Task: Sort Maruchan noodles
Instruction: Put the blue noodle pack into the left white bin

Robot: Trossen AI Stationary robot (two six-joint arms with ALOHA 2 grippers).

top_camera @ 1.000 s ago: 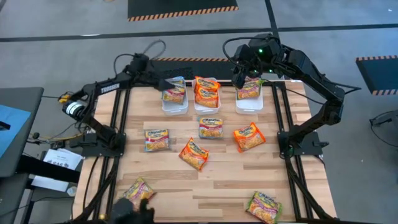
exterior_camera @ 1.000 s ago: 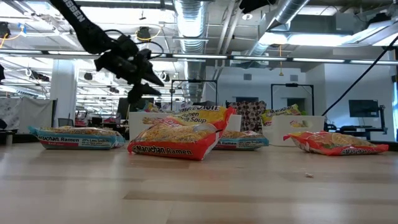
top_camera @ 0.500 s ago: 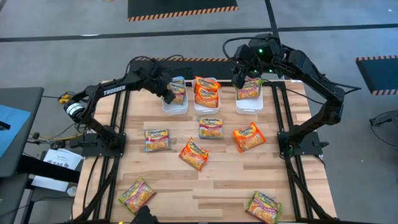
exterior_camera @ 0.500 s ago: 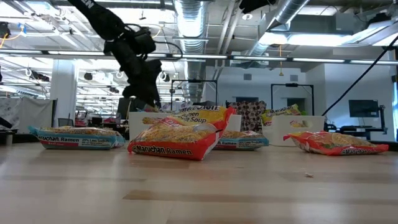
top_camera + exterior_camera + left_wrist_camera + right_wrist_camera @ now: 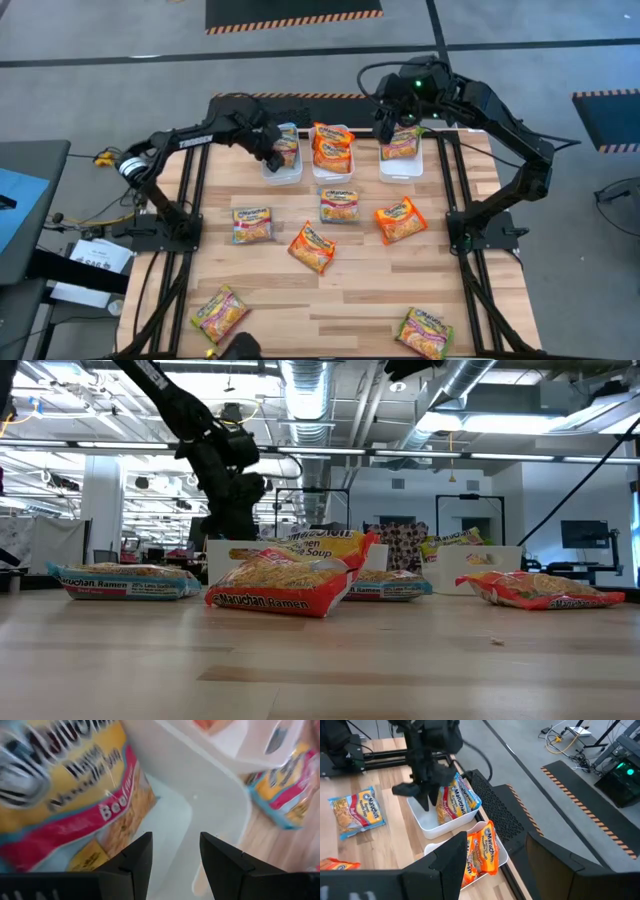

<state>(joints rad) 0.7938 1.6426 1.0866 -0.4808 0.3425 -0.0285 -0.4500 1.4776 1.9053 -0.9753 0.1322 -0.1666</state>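
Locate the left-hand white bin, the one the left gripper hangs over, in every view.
High view: left bin, upper middle, under the left gripper.
Low view: left of centre, far.
Left wrist view: fills the middle.
Right wrist view: centre-left.
Shared landmark: its blue-pink packet.

I note a pale, light-brown planked wooden table top [image 5: 340, 290] set on a grey concrete floor [image 5: 100, 60], where black mats edged in orange-and-black diagonal stripes [image 5: 293, 17] lie. Three white rectangular plastic bins [image 5: 282, 168] stand out against the wood. The glossy flat noodle packets differ in colour: some with a blue edge and pink-red band [image 5: 252, 224], some mainly orange-red [image 5: 312, 246], some with green and pink accents [image 5: 424, 333]. From the left wrist I read a yellow packet with a red band, white "Beef" lettering and pale-blue trim [image 5: 70, 805]. Both arms are black [image 5: 190, 140].
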